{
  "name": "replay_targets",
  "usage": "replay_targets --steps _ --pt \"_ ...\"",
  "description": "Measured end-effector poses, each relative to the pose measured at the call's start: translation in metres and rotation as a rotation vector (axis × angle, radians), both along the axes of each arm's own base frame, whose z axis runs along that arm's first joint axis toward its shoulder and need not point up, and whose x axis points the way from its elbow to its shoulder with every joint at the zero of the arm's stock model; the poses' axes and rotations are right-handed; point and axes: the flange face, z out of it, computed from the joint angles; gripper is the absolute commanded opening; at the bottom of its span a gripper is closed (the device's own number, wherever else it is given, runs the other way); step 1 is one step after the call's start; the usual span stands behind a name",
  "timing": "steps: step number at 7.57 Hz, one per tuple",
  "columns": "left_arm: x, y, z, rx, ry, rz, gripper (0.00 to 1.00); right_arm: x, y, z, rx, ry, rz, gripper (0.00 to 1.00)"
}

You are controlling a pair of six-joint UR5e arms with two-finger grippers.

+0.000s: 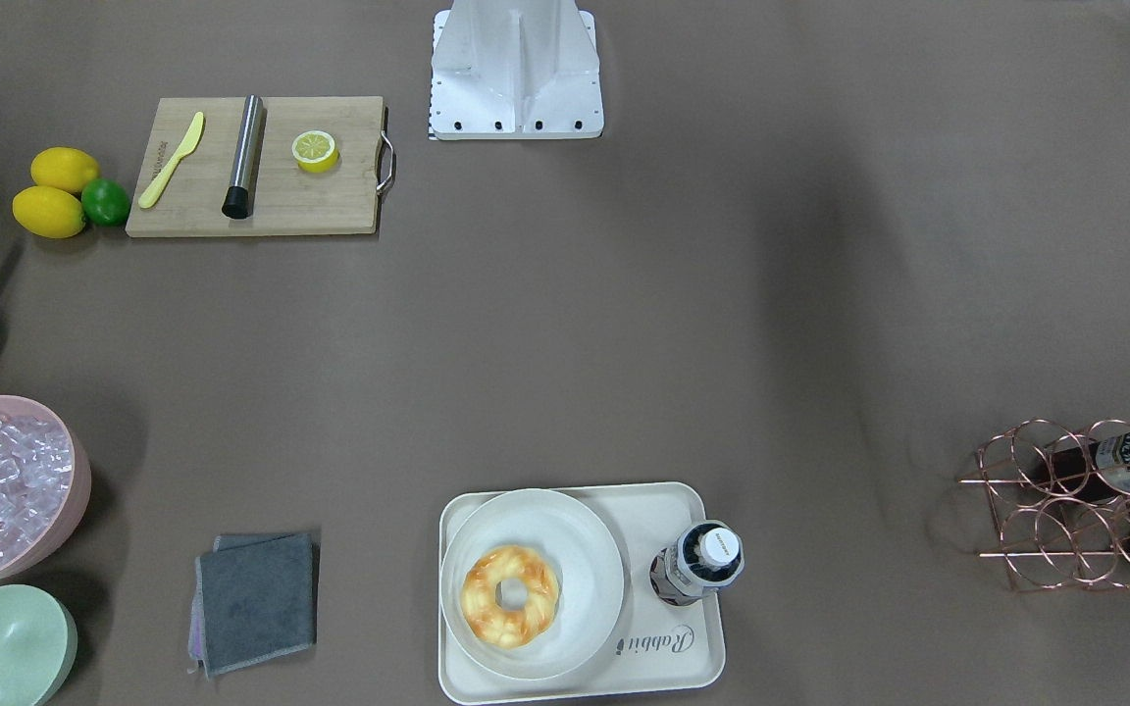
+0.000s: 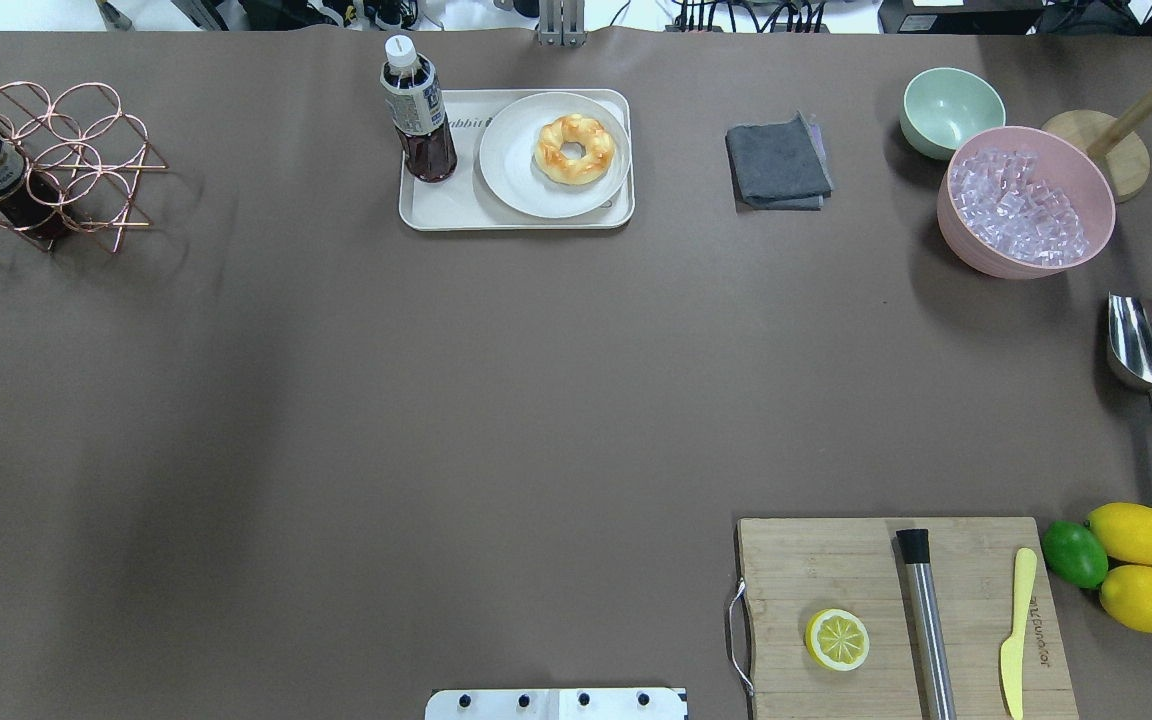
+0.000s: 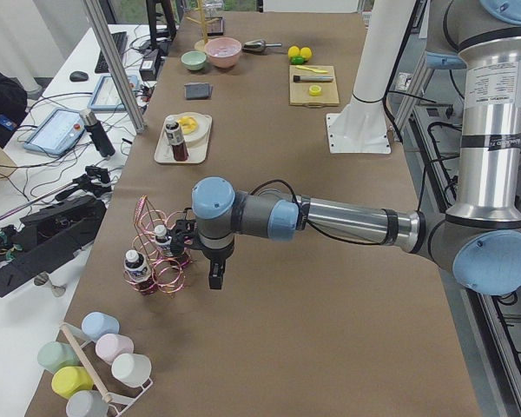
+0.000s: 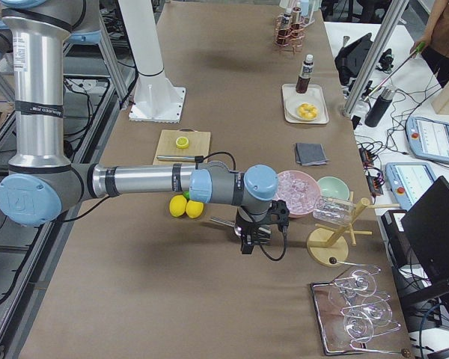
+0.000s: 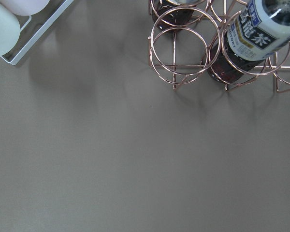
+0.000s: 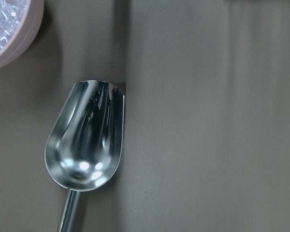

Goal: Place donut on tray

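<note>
The ring-shaped golden-yellow donut with toasted orange patches (image 2: 575,149) lies flat in the middle of a round white plate (image 2: 516,185). That plate sits inside the cream-white rectangular tray with rounded corners (image 2: 436,212), at the far edge of the surface (image 2: 496,380), a little left of its middle. A dark drink bottle with a white cap (image 2: 421,120) stands upright on the tray's left end, just beside the plate.

Neither arm is near it. The left gripper (image 3: 215,276) hangs over the left end of the surface beside the copper wire bottle rack (image 3: 159,261). The right gripper (image 4: 248,243) hovers over the right end, above the polished steel scoop (image 6: 84,140). Both show only from the side, so I cannot tell whether their fingers are apart or together.

The donut already rests within the tray's outline, though on the plate rather than the tray's bare floor. If it must go on the floor itself, little room is free: only a narrow strip between plate and bottle and along the edges. The left arm looks the likelier one to reach. A descent from straight above, fingers wide and pinching one side of the ring lightly, should avoid squashing it. The approach should keep clear of the bottle, which would tip easily.
</note>
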Motion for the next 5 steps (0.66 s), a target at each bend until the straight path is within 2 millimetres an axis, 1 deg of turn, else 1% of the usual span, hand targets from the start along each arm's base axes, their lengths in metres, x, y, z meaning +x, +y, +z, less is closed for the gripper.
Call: replay_targets --steps 5 --pt "-0.0001 0.0005 0.0004 -0.001 -0.001 0.0 0.99 0.0049 0.0048 0.0033 -0.015 0.001 0.016 1.0"
